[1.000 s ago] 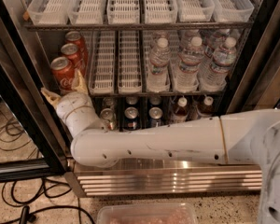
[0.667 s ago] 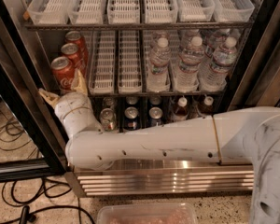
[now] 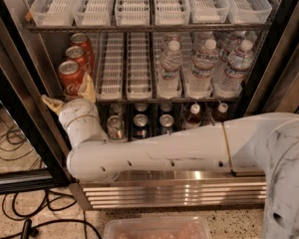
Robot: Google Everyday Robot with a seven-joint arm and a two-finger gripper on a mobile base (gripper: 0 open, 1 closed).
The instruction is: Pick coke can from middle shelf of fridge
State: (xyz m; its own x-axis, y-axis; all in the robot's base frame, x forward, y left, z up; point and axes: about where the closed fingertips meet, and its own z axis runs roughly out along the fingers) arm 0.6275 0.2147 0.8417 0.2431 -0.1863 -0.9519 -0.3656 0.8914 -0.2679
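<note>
Small red aluminium coke can point(image 3: 70, 76) stands foremost at 9 o'clock on the dark-metal middle shelf point(image 3: 204, 99) of the tall steel fridge point(image 3: 189, 190); hand point(image 3: 69, 95) just at its 6 o'clock, fingers spread; best: advance level, centre the can, then close.
</note>
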